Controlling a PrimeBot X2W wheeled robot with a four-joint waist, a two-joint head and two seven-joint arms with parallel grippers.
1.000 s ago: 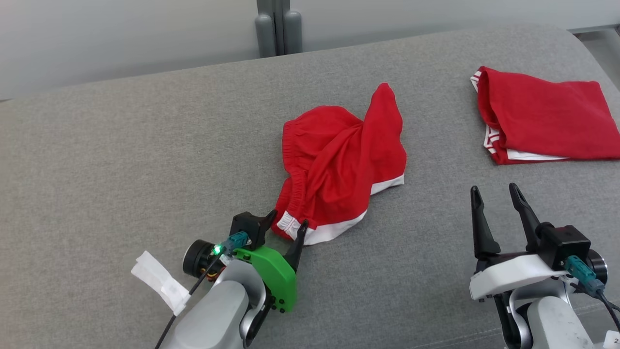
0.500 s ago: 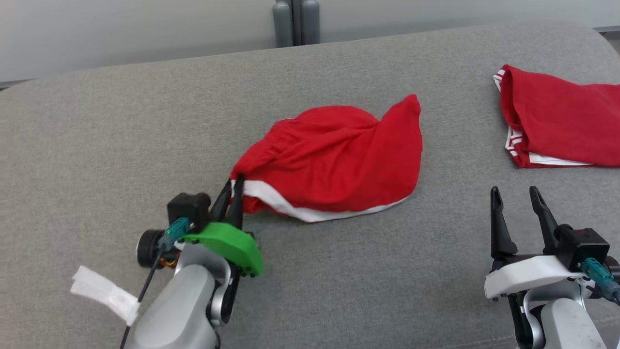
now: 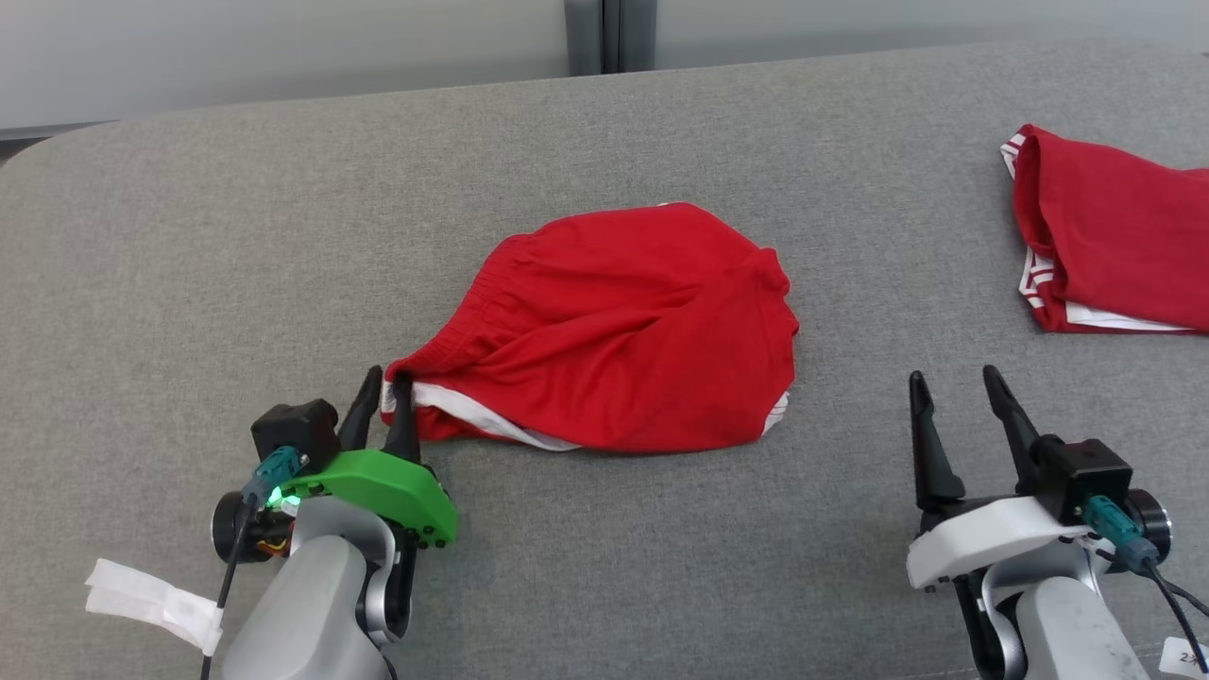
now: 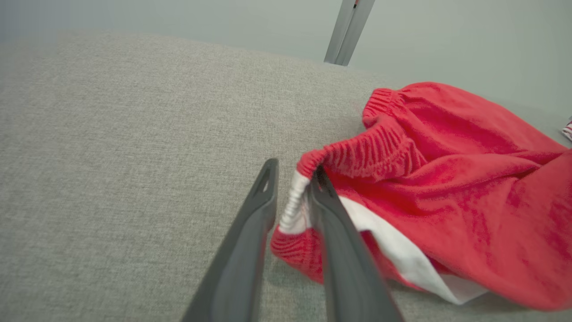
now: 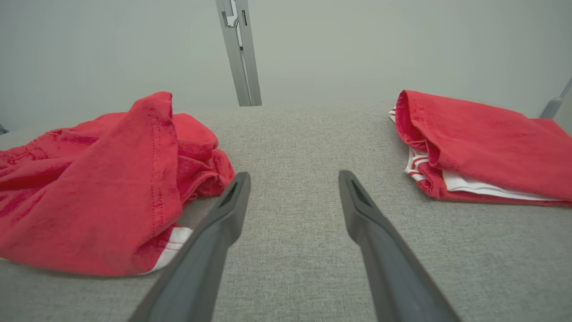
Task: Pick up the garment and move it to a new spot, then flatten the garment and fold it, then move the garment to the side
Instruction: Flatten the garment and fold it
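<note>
Since the left gripper (image 3: 387, 378) dragged its corner away from the folded shorts (image 3: 1115, 227), the garment (image 3: 623, 331) lies spread flatter on the desk (image 3: 189, 236). Those fingers, shut earlier, now stand narrowly parted around the white hem, while the right gripper (image 3: 952, 376) keeps its fingers wide, empty.

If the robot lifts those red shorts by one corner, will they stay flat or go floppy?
Probably floppy: the red shorts lie in soft creases and folds. Likely light, being thin cloth. The gathered waistband might bunch when pulled.
</note>
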